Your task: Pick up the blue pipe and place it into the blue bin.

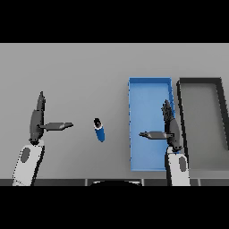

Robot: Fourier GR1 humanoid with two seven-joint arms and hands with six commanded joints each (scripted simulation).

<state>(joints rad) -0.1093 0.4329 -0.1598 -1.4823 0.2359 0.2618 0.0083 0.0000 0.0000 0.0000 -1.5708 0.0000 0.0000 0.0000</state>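
The blue pipe point(99, 130) stands upright on the grey table near the middle, its dark open end facing up. The blue bin point(150, 89) stands to its right, a long shallow tray with nothing visible inside. My right hand point(170, 127) hovers over the bin's right half, fingers straight and thumb pointing left, holding nothing. My left hand point(36, 120) is at the left side of the table, open, with its thumb pointing right toward the pipe, a short gap away from it.
A dark grey bin point(180, 96) stands directly right of the blue bin, their walls nearly touching. Both bins reach toward the table's front edge.
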